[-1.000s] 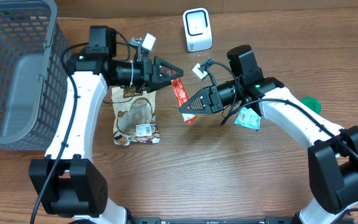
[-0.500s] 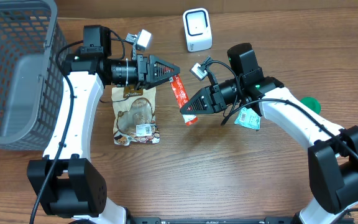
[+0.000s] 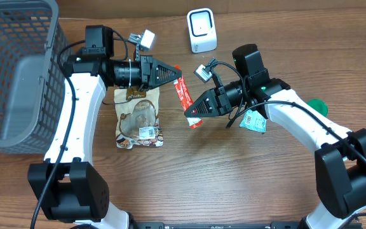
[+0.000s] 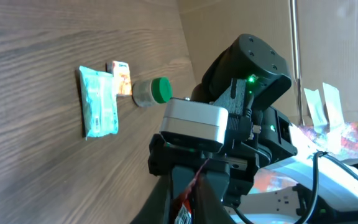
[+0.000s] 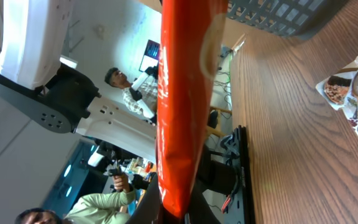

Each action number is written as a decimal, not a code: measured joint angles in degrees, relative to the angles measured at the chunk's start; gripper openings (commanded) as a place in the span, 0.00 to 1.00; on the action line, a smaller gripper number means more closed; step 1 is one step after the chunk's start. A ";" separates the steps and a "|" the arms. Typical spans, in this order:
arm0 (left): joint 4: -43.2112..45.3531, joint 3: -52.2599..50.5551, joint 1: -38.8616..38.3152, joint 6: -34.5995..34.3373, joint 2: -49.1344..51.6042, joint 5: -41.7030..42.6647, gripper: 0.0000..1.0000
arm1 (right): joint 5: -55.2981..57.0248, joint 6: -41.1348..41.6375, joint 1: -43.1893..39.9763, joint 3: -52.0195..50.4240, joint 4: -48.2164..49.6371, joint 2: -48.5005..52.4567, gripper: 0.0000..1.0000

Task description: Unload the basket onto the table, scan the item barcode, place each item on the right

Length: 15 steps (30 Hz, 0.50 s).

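A red snack packet point(image 3: 185, 97) hangs in the air over the table's middle, held at both ends. My left gripper point(image 3: 178, 75) is shut on its upper end; in the left wrist view the packet point(image 4: 183, 208) shows as a thin red edge pinched between the fingers of the left gripper point(image 4: 194, 183). My right gripper point(image 3: 188, 113) is shut on the lower end. The right wrist view shows the packet point(image 5: 182, 93) rising tall from the right gripper point(image 5: 176, 210). The white barcode scanner point(image 3: 201, 30) stands at the back, beyond the packet.
A grey mesh basket point(image 3: 11, 70) fills the far left. A brown cookie bag point(image 3: 138, 117) lies under the left arm. A teal packet point(image 3: 254, 121) and a green-capped bottle point(image 3: 316, 106) lie beside the right arm.
My left gripper has closed its open jaws onto the top end of the red packet. The right gripper has kept its hold and barely moved.
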 measured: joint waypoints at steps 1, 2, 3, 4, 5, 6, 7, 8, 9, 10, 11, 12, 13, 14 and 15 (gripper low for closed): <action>0.37 0.00 0.00 -0.04 0.00 -0.04 0.09 | 0.02 0.04 0.00 0.00 0.00 0.00 0.04; 0.74 0.00 0.00 -0.04 0.00 -0.11 0.07 | 0.02 0.02 0.00 0.00 0.00 0.00 0.04; 1.11 0.00 0.02 -0.04 0.00 -0.17 0.04 | 0.04 0.02 0.00 0.00 0.02 0.00 0.04; 1.53 0.00 0.02 -0.09 0.00 -0.17 0.04 | 0.07 0.04 0.00 0.00 0.02 -0.02 0.04; 1.99 0.00 0.02 0.02 0.00 -0.20 0.04 | 0.13 0.00 0.00 0.00 0.02 0.00 0.04; 2.47 0.00 0.02 0.04 0.00 -0.20 0.04 | 0.17 0.02 0.00 0.00 0.02 0.00 0.04; 2.86 0.00 0.02 0.09 0.00 -0.20 0.04 | 0.20 0.00 0.00 0.00 0.11 0.00 0.04; 3.15 0.00 0.02 0.13 0.00 -0.22 0.04 | 0.22 0.04 0.00 0.00 0.09 0.00 0.04; 3.39 0.00 0.02 0.13 0.00 -0.26 0.04 | 0.22 0.02 -0.02 0.00 0.02 0.00 0.04; 3.56 0.00 0.04 0.13 0.00 -0.42 0.04 | 0.22 0.00 -0.02 0.00 -0.09 0.00 0.04; 3.82 0.00 0.13 0.13 0.00 -0.70 0.04 | 0.24 -0.02 -0.02 0.00 -0.22 0.00 0.04; 4.17 0.00 0.20 0.13 0.00 -1.09 0.04 | 0.24 0.02 -0.02 0.00 -0.37 0.00 0.04; 4.48 0.00 0.33 0.13 0.00 -1.64 0.04 | 0.24 0.02 -0.02 0.00 -0.42 0.00 0.04; 4.70 0.00 0.48 0.15 0.00 -2.10 0.04 | 0.31 0.02 -0.02 0.00 -0.48 0.00 0.04; 5.03 0.00 0.81 0.15 0.00 -2.89 0.04 | 0.33 0.02 -0.02 0.00 -0.48 0.00 0.04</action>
